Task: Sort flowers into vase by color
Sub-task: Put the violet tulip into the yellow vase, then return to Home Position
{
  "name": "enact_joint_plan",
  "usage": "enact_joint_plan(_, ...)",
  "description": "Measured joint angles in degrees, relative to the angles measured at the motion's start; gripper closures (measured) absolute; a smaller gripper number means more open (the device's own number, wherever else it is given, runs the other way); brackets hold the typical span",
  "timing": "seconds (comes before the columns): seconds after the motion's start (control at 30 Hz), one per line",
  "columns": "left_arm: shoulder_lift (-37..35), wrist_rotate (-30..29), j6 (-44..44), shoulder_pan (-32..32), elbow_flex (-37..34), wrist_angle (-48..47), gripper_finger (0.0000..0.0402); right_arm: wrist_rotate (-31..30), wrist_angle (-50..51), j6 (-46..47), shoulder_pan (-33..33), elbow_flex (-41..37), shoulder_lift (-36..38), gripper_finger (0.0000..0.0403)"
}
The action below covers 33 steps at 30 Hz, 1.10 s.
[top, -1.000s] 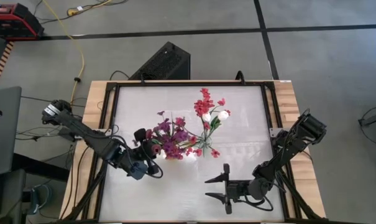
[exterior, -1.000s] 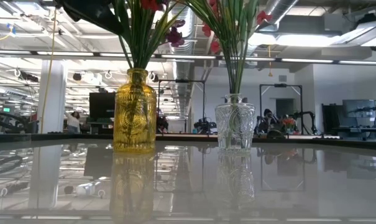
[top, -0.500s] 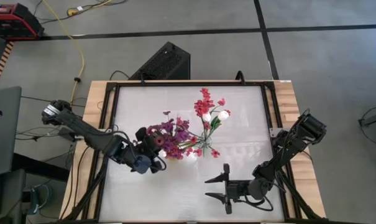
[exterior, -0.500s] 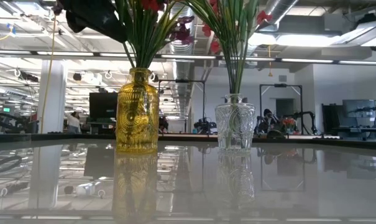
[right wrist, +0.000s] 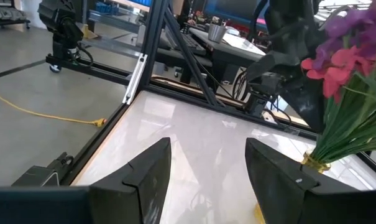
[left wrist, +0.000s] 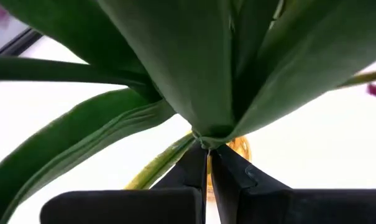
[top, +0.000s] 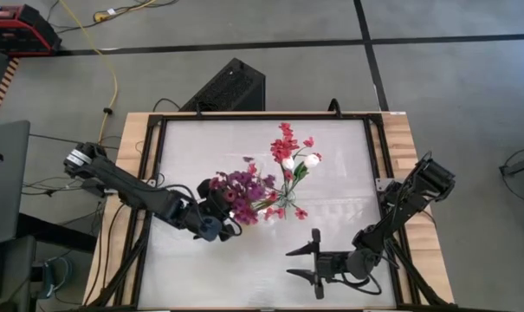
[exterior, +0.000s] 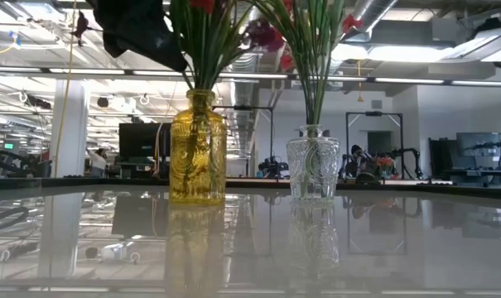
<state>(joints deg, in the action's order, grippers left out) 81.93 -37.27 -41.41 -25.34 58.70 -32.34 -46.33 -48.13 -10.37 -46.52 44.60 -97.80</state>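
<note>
Your left gripper (top: 216, 206), fingers pinched on a leafy stem, has dragged the amber vase (exterior: 198, 147) of purple flowers (top: 241, 185) toward the clear vase (exterior: 313, 165) over the last second: the held stem is being lowered into it. Your right gripper (top: 315, 257) waits with fingers apart. Only the left wrist view shows the pinch; only the low view shows the vase upright.

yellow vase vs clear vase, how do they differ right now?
The yellow vase is amber glass and taller; the clear vase is colourless and squatter. The left gripper is shut on stems above the yellow vase; nothing grips the clear vase's flowers. Both stand upright holding green-stemmed flowers.
</note>
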Motion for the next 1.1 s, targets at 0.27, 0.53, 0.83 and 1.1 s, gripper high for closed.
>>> enact_joint_plan(0.27,0.28,1.32,2.78,-0.03,-0.19,-1.1,0.0362,-0.06,0.12,-0.39,-0.37,0.0,0.0,0.0171)
enact_joint_plan(0.53,-1.65,2.14,4.45,-0.34,3.9,-10.41,0.0278,-0.2,-0.05,-0.66,-0.33,0.0,0.0,0.0171)
enact_joint_plan(0.83,-8.21,2.53,10.77,-1.76,6.47,-12.98,0.0251,-0.26,-0.07,-0.76,-0.22,0.0,0.0,0.0171)
enact_joint_plan(1.1,-16.38,1.62,2.25,-4.48,4.69,-24.7,0.0251,-0.28,0.94,-0.56,-0.62,0.0,0.63,0.0171)
